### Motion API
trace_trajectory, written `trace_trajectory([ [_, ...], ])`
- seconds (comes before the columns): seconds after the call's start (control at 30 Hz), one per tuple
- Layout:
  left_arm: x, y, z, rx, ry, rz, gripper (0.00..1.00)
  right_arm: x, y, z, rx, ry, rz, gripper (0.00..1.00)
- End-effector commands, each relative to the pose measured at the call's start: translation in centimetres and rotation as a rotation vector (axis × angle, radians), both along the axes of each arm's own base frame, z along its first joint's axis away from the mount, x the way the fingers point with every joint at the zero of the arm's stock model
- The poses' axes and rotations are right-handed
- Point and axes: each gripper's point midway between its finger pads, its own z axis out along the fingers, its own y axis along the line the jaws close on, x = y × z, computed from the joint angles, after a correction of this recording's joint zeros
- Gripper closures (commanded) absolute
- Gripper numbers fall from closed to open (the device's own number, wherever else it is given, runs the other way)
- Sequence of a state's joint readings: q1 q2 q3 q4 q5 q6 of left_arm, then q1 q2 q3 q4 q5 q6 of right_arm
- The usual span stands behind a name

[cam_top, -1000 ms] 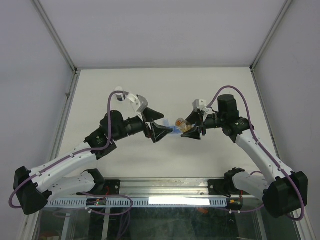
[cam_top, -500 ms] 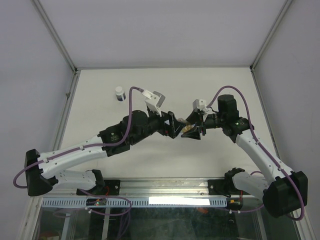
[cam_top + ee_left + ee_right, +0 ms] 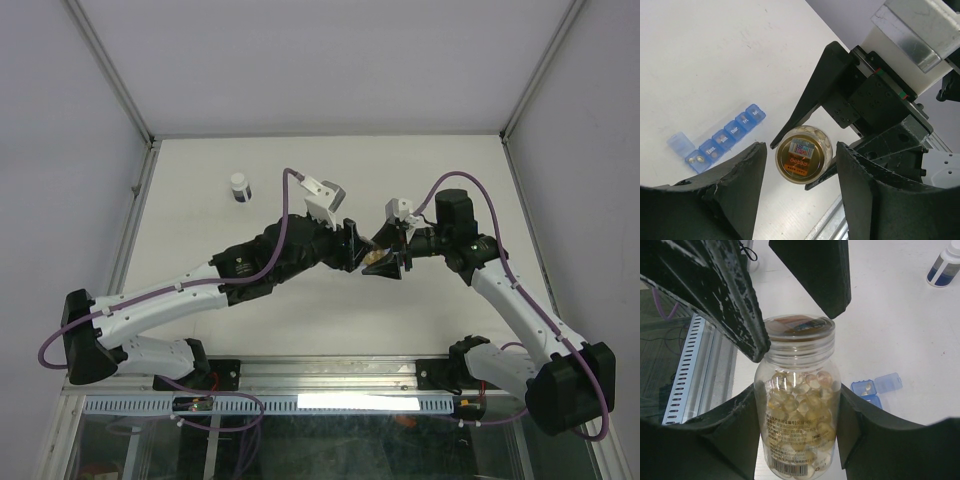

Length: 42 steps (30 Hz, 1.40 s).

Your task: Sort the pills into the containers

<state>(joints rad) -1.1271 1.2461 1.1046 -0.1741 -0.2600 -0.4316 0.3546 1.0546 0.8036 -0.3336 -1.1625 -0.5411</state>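
Note:
My right gripper (image 3: 797,412) is shut on a clear bottle (image 3: 797,405) full of amber pills (image 3: 800,390), held above the table. My left gripper (image 3: 800,152) is open, with a finger (image 3: 725,295) on each side of the bottle's top end (image 3: 802,154) and a gap on both sides. In the top view the two grippers meet at mid-table, the left (image 3: 352,248) facing the right (image 3: 385,262). The blue pill-organiser strip (image 3: 722,139) lies on the table below with one end lid open and a few pills inside (image 3: 697,159). It also shows in the right wrist view (image 3: 874,387).
A small white bottle with a blue label and white cap (image 3: 239,187) stands at the far left of the table and shows in the right wrist view (image 3: 943,265). The metal rail along the table's near edge (image 3: 682,370) lies below the grippers. Frame posts stand at the far corners.
My left arm has edged right and turned a little beside the held bottle, its open jaws now at the bottle's top. The right arm and bottle have stayed put.

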Motion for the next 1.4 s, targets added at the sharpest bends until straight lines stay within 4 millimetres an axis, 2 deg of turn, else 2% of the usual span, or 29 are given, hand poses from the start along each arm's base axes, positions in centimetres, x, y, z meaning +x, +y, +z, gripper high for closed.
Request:
trace_trajectory([
  [0.0,-0.6,-0.7,2.6,-0.041,-0.031,-0.037,0.44,0.7,0.2,2.0,0.033,-0.084,0.005,1.00],
  [0.07,-0.8,-0.9,2.4,-0.035,-0.029,-0.053,0.50,0.7,0.2,2.0,0.034,-0.083,0.005,1.00],
  [0.27,-1.1,-1.2,1.7,-0.005,-0.021,-0.081,0.56,0.7,0.2,2.1,0.034,-0.085,0.005,1.00],
  [0.4,-1.3,-1.4,1.5,0.016,-0.038,-0.112,0.71,0.7,0.2,2.1,0.035,-0.085,0.005,1.00],
  [0.47,-1.5,-1.6,1.4,0.033,-0.058,-0.145,0.75,0.7,0.2,2.2,0.036,-0.086,0.005,1.00],
  [0.6,-2.5,-2.1,0.5,0.100,-0.159,-0.301,0.77,0.6,0.2,2.2,0.037,-0.087,0.007,1.00],
  [0.67,-3.7,-2.5,-0.1,0.132,-0.231,-0.454,0.77,0.6,0.2,2.2,0.037,-0.089,0.006,1.00],
  [0.8,-4.5,-1.8,-1.6,0.213,-0.431,-0.689,0.76,0.6,0.2,2.3,0.040,-0.090,0.009,1.00],
  [0.9,-4.3,-0.9,-2.3,0.227,-0.542,-0.831,0.70,0.5,0.2,2.4,0.043,-0.089,0.012,1.00],
  [1.0,-3.3,-0.5,-1.9,0.217,-0.605,-0.874,0.50,0.4,0.2,2.5,0.045,-0.089,0.015,1.00],
  [1.07,-2.6,-0.9,-1.0,0.212,-0.612,-0.849,0.42,0.4,0.1,2.5,0.046,-0.091,0.014,1.00],
  [1.2,-1.4,-1.1,2.3,0.148,-0.620,-0.718,0.29,0.4,0.1,2.7,0.049,-0.093,0.014,1.00],
  [1.27,-1.3,-0.5,3.6,0.110,-0.638,-0.663,0.22,0.3,0.0,2.8,0.051,-0.096,0.014,1.00],
  [1.37,-1.4,0.8,5.1,0.065,-0.664,-0.578,0.06,0.3,0.0,2.8,0.053,-0.098,0.015,1.00],
])
